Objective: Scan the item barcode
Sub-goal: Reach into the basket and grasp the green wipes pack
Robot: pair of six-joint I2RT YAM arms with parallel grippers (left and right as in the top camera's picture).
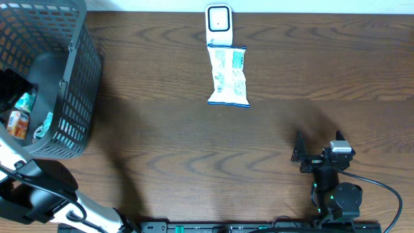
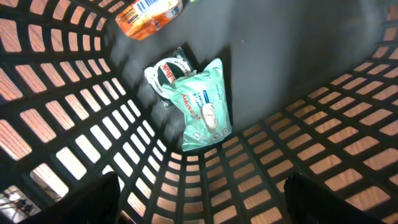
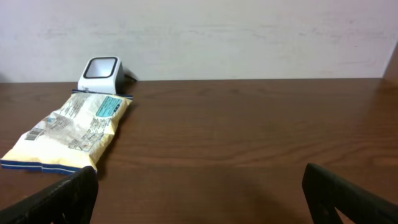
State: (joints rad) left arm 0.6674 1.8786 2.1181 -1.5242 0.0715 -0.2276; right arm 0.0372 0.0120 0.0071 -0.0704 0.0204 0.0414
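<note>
- Since the overhead view covers the whole setup, starting there: dark wood counter, with a white scanner standing at the far edge, about the middle.
- The snack bag lies flat on the counter just on the near side of the scanner. Its far end is right at the scanner's foot, but I can't tell if they actually touch. It's pale yellow and white with a blue strip along the near end, printed side up.
- A grey mesh basket sits at the far left, well apart from the bag.
- The left arm reaches over the basket from the near left corner. Its wrist camera looks straight down inside, and its jaws are spread wide, one finger at each lower corner of the view, with nothing between them but basket mesh.
- On the basket floor there's a green wipes pack lying over a small black-and-white packet, and an orange packet with a barcode label a bit beyond them.
- The right arm is at the near right, well away from the bag. Its jaws are wide open too and holding nothing, and its camera looks low across the counter at the bag and scanner.
</note>
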